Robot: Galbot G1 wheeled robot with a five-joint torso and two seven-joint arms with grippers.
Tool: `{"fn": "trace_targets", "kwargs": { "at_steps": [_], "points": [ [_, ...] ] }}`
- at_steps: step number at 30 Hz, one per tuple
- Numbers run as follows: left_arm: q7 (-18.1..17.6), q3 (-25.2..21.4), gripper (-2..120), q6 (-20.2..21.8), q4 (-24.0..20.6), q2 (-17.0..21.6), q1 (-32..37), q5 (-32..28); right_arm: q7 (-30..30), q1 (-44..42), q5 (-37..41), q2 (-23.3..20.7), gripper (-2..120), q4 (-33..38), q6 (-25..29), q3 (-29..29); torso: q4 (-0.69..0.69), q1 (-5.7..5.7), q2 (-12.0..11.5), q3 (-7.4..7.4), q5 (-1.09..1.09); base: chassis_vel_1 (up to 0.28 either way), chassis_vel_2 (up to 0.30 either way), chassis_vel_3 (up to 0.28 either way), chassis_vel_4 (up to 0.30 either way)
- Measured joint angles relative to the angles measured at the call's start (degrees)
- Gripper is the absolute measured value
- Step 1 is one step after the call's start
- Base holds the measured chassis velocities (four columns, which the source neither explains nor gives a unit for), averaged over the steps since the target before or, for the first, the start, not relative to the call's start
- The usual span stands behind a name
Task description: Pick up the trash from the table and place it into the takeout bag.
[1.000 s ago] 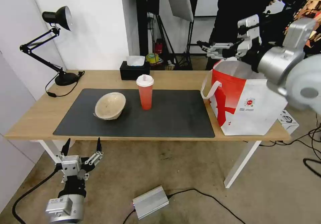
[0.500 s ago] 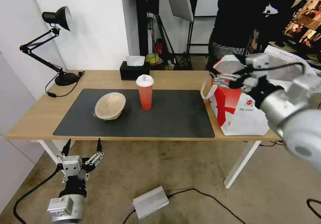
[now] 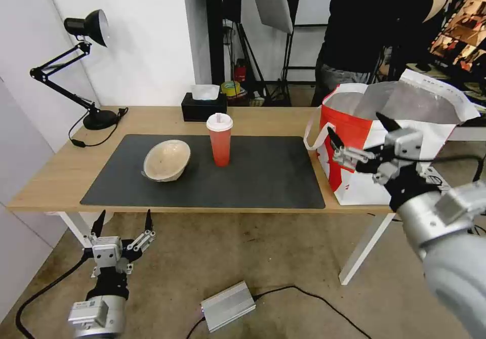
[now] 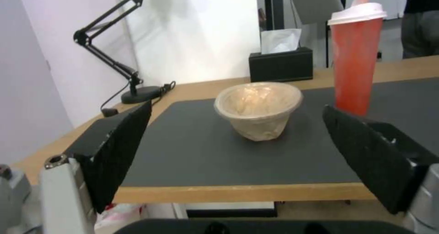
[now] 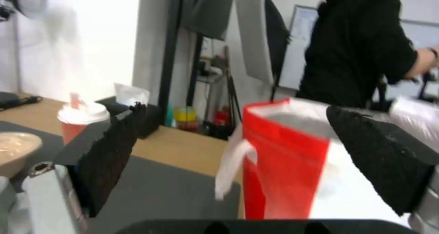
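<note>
The light-wood table (image 3: 61,177) carries the takeout bag (image 3: 385,177) at 3 o'clock, with the beige bowl (image 3: 167,160) and the orange-red cup (image 3: 219,139) on the mat. The right gripper (image 3: 357,136), jaws open and empty, hovers before the bag. The left gripper (image 3: 122,220) waits open below the table, at 7 o'clock.

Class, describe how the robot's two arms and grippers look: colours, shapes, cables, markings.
Both arms are silver-grey metal cylinders. The left gripper has two slim black pointed fingers on silver linkages, a black cable trailing off and a small label on its wrist. The right gripper is built alike, with a black cable; its pads look rough and black.
</note>
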Motion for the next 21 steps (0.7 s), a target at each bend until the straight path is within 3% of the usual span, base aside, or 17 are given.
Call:
{"fn": "trace_targets", "kwargs": {
  "at_steps": [10,21],
  "points": [
    [2.0,-1.1,100,-2.3,0.4,1.4,0.6,0.1,-0.3,-7.8,-8.4,10.1,100,0.0,1.4,-1.1,0.01,0.0,0.0,0.0,0.0,0.0,0.0,0.0,0.0],
    [2.8,-0.7,100,-3.2,1.1,1.5,0.5,0.1,-1.4,-14.9,-19.6,14.3,100,-1.1,5.9,-6.0,0.0,-0.01,0.0,0.0,-0.01,0.0,0.0,0.0,0.0]
  ]
}}
